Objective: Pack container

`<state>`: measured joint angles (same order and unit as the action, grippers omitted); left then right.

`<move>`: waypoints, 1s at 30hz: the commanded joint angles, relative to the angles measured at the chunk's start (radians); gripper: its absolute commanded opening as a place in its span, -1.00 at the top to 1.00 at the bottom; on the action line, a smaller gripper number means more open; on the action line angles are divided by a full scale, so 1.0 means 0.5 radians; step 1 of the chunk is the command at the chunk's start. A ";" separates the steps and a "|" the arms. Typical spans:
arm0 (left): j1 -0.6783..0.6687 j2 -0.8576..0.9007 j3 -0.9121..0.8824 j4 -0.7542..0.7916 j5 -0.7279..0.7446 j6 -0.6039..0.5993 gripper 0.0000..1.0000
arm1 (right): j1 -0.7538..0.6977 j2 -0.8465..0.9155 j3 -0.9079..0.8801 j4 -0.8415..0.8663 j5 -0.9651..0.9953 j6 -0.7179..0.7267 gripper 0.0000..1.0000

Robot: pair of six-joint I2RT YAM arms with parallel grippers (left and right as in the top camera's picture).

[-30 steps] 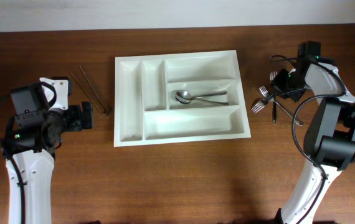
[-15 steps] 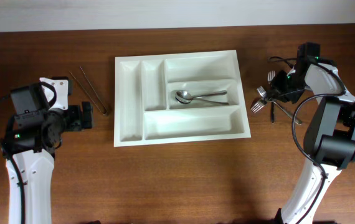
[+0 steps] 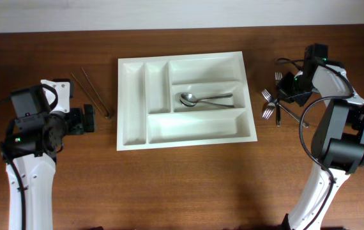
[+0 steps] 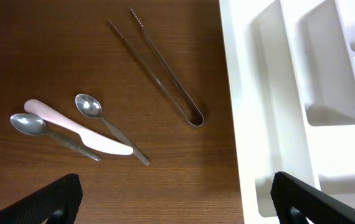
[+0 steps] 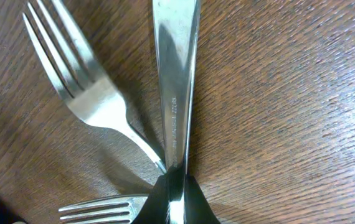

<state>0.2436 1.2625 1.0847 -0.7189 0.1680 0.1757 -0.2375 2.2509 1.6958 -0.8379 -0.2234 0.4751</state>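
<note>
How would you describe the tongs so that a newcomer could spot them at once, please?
Find the white container in the table's middle; on the wood left of it lie the tongs. Unlike the spoons and pink knife nearby, they are two thin metal arms joined at one end.

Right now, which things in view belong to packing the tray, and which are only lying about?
For the job: white tray, spoon already inside it, forks, two loose spoons, pink knife.
Perhaps only lying about: tongs; they are not table cutlery, so I cannot be sure.
</note>
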 commanded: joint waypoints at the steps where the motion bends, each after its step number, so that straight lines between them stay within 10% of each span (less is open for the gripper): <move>1: 0.007 0.003 0.031 -0.002 0.000 0.027 -0.98 | 0.000 0.008 -0.023 -0.014 0.108 0.007 0.92; 30: 0.007 0.003 0.031 -0.002 0.000 0.027 -0.98 | 0.099 -0.529 0.065 -0.078 0.047 -0.433 0.92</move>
<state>0.2436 1.2625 1.0847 -0.7189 0.1680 0.1757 -0.2256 2.1178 1.6958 -0.8726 -0.1555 0.3367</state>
